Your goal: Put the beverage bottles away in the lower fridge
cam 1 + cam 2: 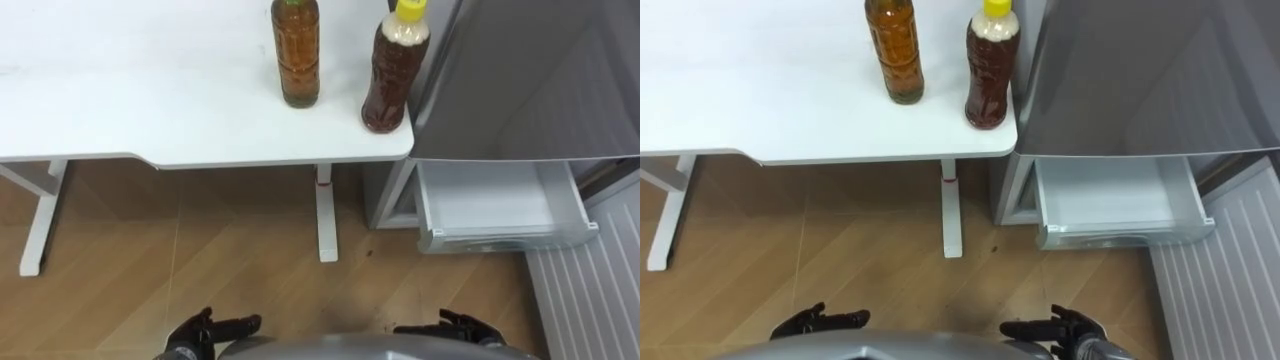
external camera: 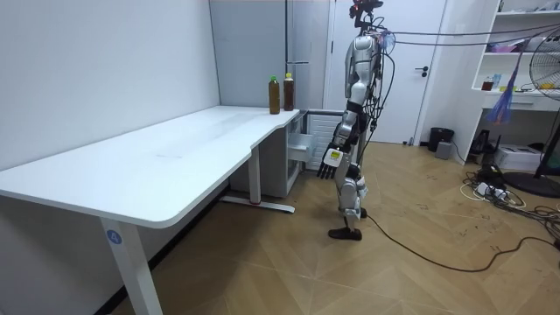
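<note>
Drinks number 2: a green-capped bottle (image 1: pixel 296 50) and a yellow-capped bottle (image 1: pixel 395 70), both filled with brown liquid. Both stand upright on the white bench (image 1: pixel 130 100), near each other but not touching. The green-capped bottle is on the robot's left. The yellow-capped bottle is on the right, close to the bench corner that meets the fridge (image 1: pixel 520 80). Neither bottle is held.

The fridge is grey and stands just beside the bench's end. At its foot, 1 white drawer (image 1: pixel 495 205) is pulled out over the wooden floor (image 1: pixel 200 270), lower than the bench top. Under the bench, 2 white legs (image 1: pixel 326 215) show in the eye views.

The 2 hands hang low at the bottom edge of the eye views, well apart from the bottles and from the drawer. The left hand (image 1: pixel 205 330) is on the left and the right hand (image 1: pixel 455 328) on the right. On both, the fingers are loosely spread and hold nothing.

In the room view the robot stands upright on the floor at the far end of the long bench. It faces the bench corner, the 2 bottles and the fridge, with its arms down at its sides.
</note>
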You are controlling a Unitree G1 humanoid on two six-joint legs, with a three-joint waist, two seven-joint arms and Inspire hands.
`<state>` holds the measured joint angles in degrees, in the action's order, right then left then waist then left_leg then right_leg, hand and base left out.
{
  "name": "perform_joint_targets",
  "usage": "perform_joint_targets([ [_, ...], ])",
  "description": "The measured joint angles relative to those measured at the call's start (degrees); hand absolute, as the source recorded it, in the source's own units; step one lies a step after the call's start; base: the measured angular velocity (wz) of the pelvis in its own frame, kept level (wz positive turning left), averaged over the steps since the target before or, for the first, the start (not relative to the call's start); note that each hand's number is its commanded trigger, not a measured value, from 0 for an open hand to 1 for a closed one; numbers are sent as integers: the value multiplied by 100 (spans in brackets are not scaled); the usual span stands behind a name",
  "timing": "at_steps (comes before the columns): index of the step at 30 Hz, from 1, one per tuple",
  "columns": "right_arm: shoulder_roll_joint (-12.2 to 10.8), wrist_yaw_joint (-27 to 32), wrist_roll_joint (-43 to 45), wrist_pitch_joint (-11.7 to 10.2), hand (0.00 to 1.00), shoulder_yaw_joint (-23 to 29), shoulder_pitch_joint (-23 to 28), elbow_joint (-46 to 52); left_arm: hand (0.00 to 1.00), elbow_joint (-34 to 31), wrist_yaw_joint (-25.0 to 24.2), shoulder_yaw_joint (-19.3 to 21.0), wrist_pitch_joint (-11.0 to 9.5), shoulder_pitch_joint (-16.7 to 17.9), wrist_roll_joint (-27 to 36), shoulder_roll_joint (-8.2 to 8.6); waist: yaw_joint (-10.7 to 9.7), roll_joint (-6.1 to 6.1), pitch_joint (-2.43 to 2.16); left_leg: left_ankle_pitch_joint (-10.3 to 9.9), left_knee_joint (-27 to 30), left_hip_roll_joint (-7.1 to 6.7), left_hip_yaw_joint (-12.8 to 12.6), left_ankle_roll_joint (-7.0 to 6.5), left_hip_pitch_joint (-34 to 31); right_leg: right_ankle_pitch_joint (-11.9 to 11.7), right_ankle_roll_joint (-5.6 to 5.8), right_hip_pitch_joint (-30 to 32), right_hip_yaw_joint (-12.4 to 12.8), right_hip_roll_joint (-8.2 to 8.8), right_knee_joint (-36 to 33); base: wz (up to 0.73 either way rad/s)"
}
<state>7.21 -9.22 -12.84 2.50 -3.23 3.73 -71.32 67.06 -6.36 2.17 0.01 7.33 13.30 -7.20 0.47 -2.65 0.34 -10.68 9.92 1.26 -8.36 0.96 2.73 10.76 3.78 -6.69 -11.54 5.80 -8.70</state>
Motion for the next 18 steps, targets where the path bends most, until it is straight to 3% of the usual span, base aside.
perform_joint_targets([
  [10,-1,-58,2,-9,0,74,-31,-89,0,31,159,98,-8,-6,-2,32,-6,93,-8,0,13,-2,72,0,5,0,-1,27,-10,-5,4,0],
  [18,-8,-146,17,-4,0,222,-66,-214,0,123,461,408,-5,4,22,102,12,56,10,0,10,-1,72,0,-8,-1,-1,24,6,-7,2,0],
])
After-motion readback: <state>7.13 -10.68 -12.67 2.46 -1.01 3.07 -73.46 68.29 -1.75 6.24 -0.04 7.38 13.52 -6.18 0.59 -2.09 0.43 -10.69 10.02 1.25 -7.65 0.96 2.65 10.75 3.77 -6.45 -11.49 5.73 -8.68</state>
